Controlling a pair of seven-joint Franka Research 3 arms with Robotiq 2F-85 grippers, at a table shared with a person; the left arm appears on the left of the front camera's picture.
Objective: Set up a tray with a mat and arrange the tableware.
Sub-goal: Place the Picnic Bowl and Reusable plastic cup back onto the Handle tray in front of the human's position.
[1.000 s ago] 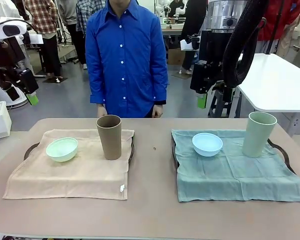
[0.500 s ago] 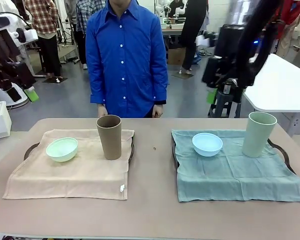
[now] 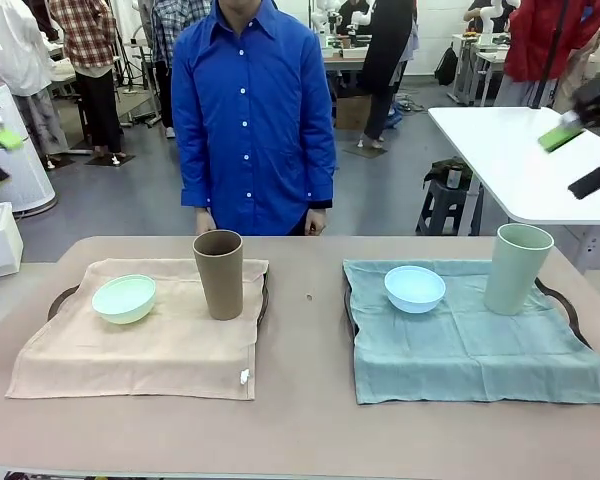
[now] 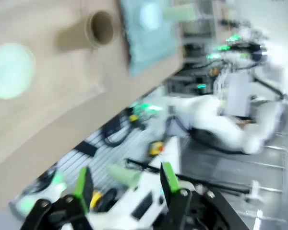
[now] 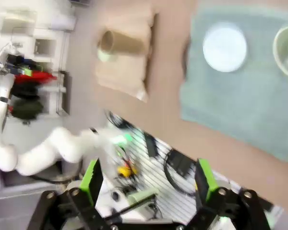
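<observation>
Busy workshop behind, with a white side table [image 3: 540, 165] at far right and a person in a blue shirt [image 3: 252, 115] standing at the far edge of the tan worktop [image 3: 300, 400].

On the worktop's left half: dark tray [image 3: 58, 298] under a beige mat [image 3: 140, 345], only a handle and a bit of rim showing past the cloth. Mint green bowl [image 3: 124, 298] upright on the mat's far left part; brown tumbler [image 3: 219, 273] upright near the mat's far right corner, well apart from the bowl.

On the right half: second tray [image 3: 570, 310] under a teal mat [image 3: 470, 340], handle peeking out at the right side. Light blue bowl [image 3: 414, 288] on the mat's far left part; pale green tumbler [image 3: 517, 268] upright at the far right, apart from the bowl.

Left tool [image 4: 127, 179] raised high and clear of the worktop, fingers spread with nothing between the green pads [image 4: 169, 176]; blurred, looking down at the brown tumbler [image 4: 98, 29], mint green bowl [image 4: 12, 70] and teal mat [image 4: 149, 33] far below. Seen from the front as a blurred green pad at the picture's left edge.

Right tool [image 5: 149, 179] likewise lifted off the worktop, fingers fully apart and empty; below it the light blue bowl [image 5: 224, 46], the pale green tumbler [image 5: 287, 45] at the frame edge, the teal mat [image 5: 240, 100], and the brown tumbler [image 5: 119, 43] on the beige mat [image 5: 127, 72]. From the front, blurred at the upper right edge [image 3: 580, 150].
</observation>
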